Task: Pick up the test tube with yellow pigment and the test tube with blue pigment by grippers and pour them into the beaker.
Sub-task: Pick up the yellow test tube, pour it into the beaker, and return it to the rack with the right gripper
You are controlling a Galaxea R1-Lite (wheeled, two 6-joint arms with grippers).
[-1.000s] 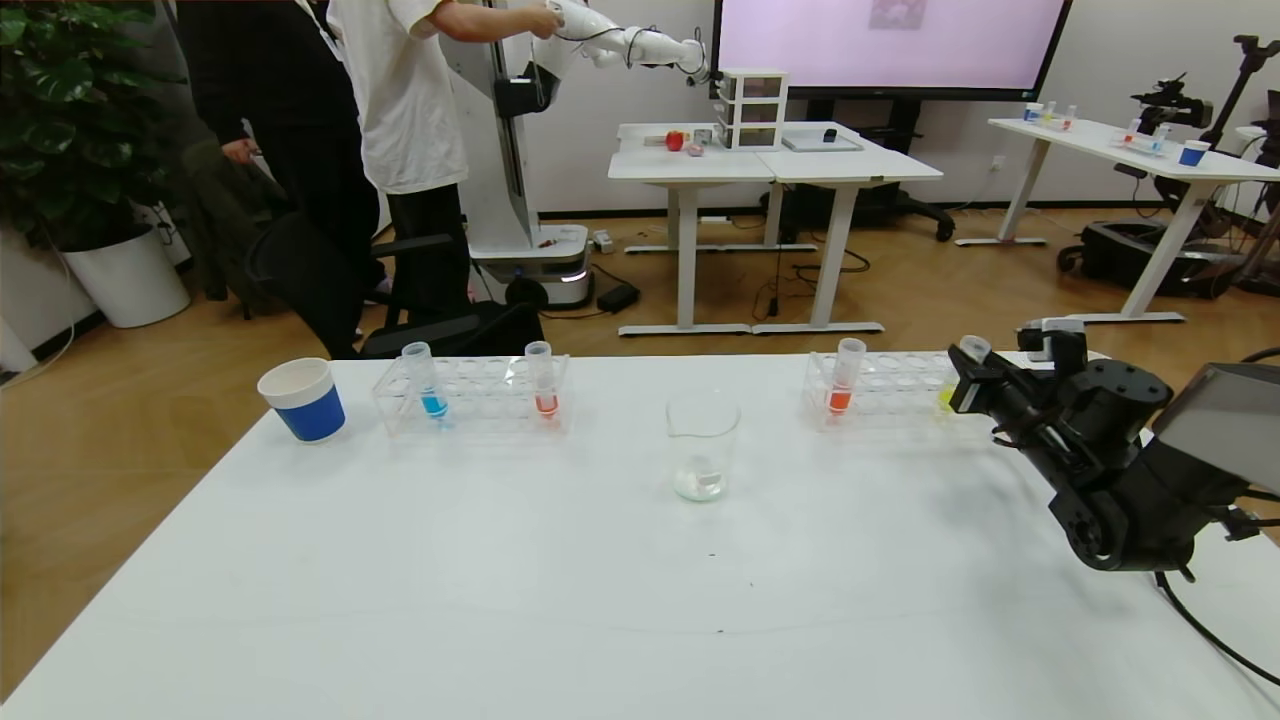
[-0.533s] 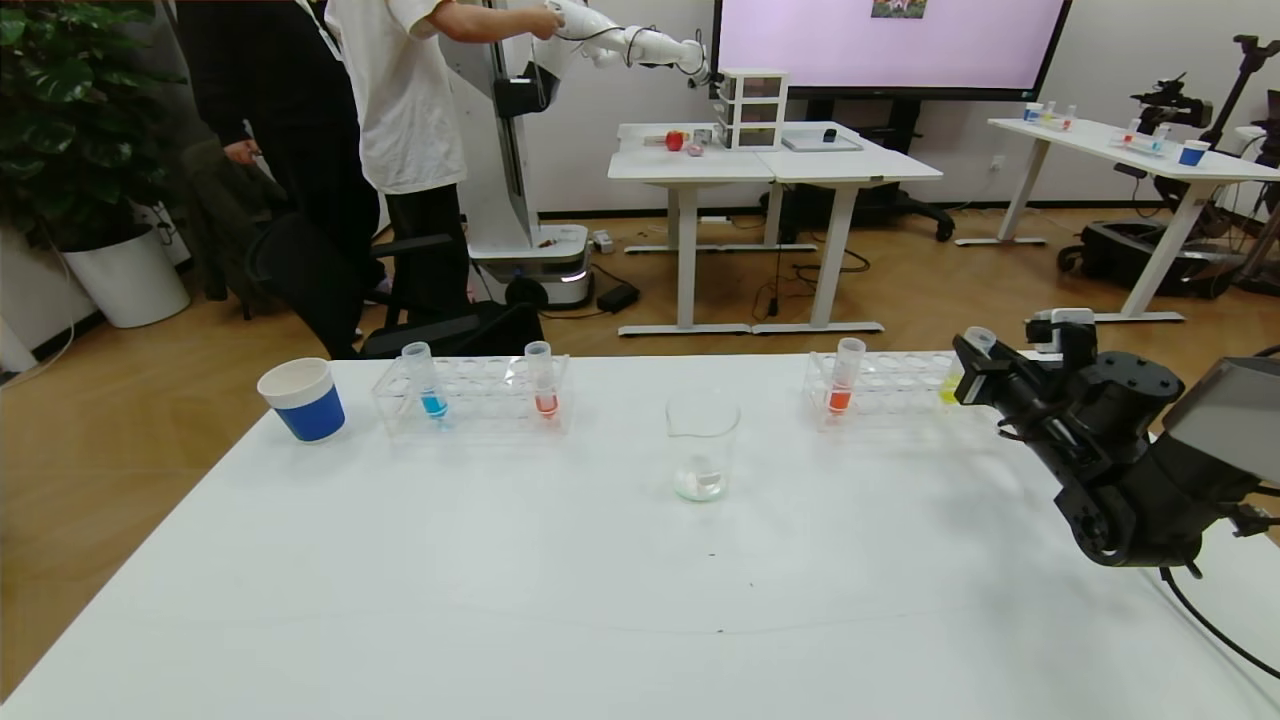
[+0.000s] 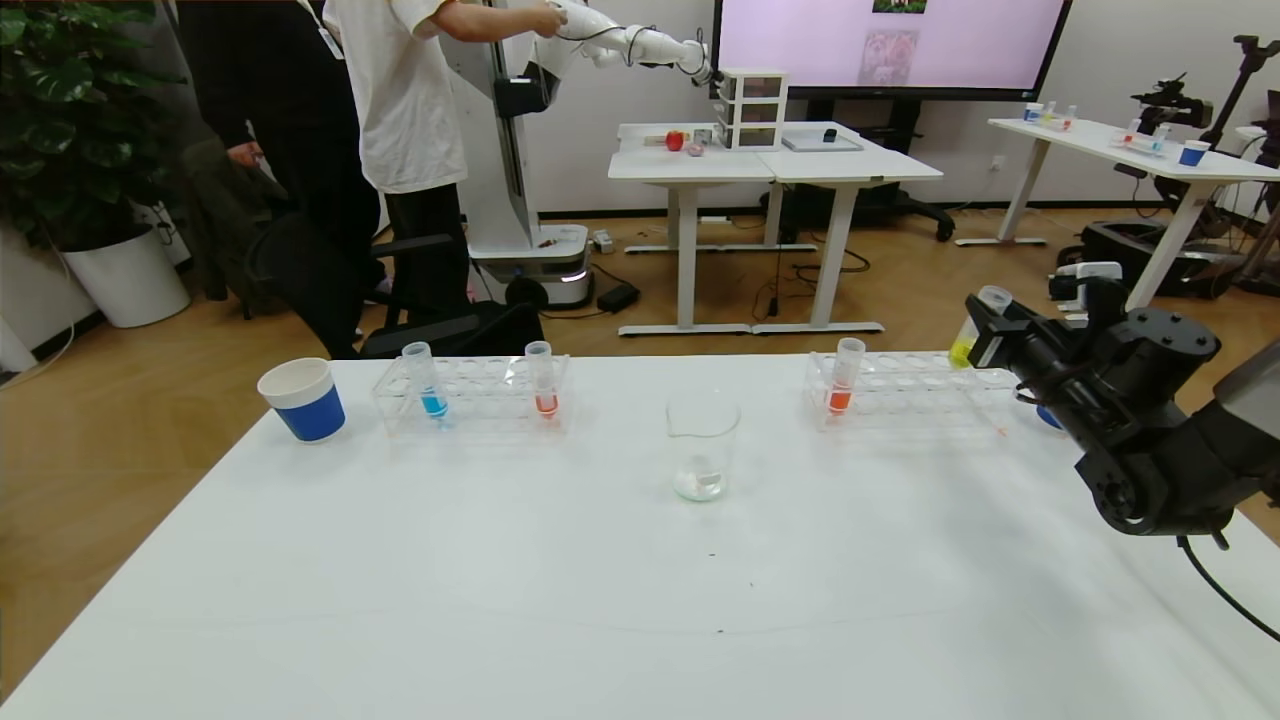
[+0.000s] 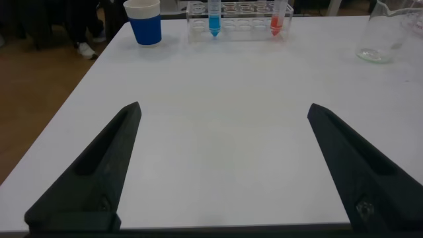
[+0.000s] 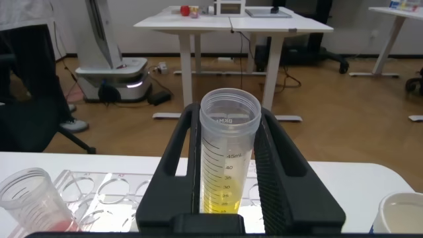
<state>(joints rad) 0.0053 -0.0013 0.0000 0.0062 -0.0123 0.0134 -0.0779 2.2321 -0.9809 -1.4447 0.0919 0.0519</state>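
My right gripper [image 3: 987, 333] is shut on the test tube with yellow pigment [image 3: 976, 330], holding it upright in the air above the right end of the right rack [image 3: 905, 398]. In the right wrist view the tube [image 5: 225, 165] sits clamped between both fingers [image 5: 178, 152], with yellow liquid at its bottom. The test tube with blue pigment [image 3: 430, 385] stands in the left rack [image 3: 480, 405]. The beaker [image 3: 702, 445] stands between the racks at mid table. My left gripper [image 4: 223, 116] hovers open low over bare table at the near left, with nothing between its fingers; it faces the blue tube [image 4: 214, 16].
An orange-red tube [image 3: 543, 385] stands in the left rack and another [image 3: 843, 382] in the right rack. A blue-banded paper cup [image 3: 303, 400] sits at the far left. A second cup [image 5: 403, 215] stands beside the right rack, behind my right arm.
My right gripper has risen with the yellow tube, lifting it out of the right rack and slightly to the right. The left gripper and the other things have not moved.
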